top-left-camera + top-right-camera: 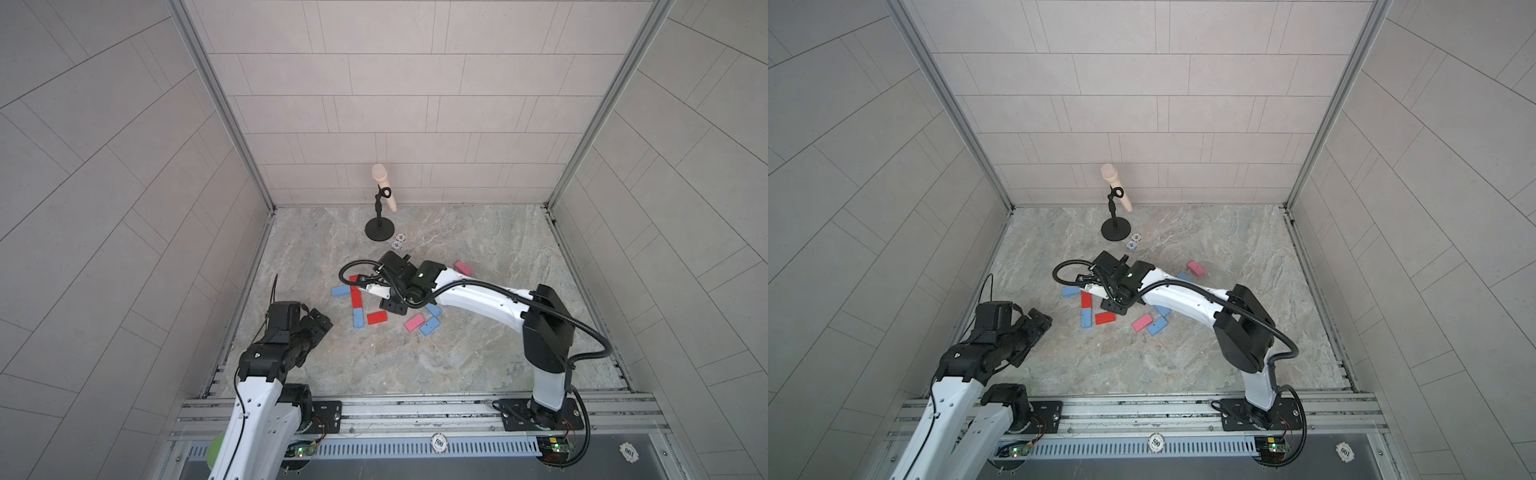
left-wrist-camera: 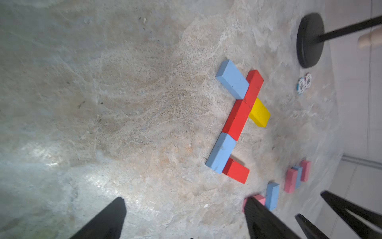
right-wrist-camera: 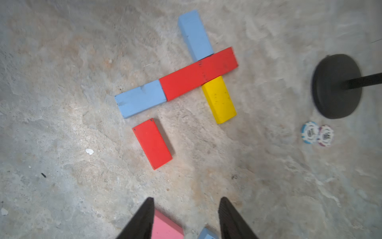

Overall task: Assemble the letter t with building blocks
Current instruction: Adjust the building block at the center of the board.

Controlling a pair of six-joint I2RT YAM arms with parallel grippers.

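The building blocks sketch a lowercase t on the desk, on the robot's side of the microphone stand. A red stem butts against a blue foot block. A blue arm block and a yellow block meet the stem from opposite sides at its end nearer the stand. A loose red block lies just beside the foot, at the end away from the stand. Spares, among them a pink block, lie to the right of the figure.

The right end effector hangs over those spares with its fingers parted, clamping nothing. The left end effector is spread wide and empty, well apart from the figure and farther from the stand.

Nothing seems to lock the blocks together. The right arm's fingers and its looping cable sit close above the figure, so a low sweep could slide the stem or knock an arm askew. The two arms look slightly staggered, and nudging one straight could shove the stem. Pushing the loose red block home might kick the foot out of line. An overshoot toward the stand could strike the poker chips just beside it.

The desk is a marbled grey-beige stone pattern with bright glare patches. It looks smooth and probably gives little grip. Pale tiled walls close three sides, with metal posts at the far corners.
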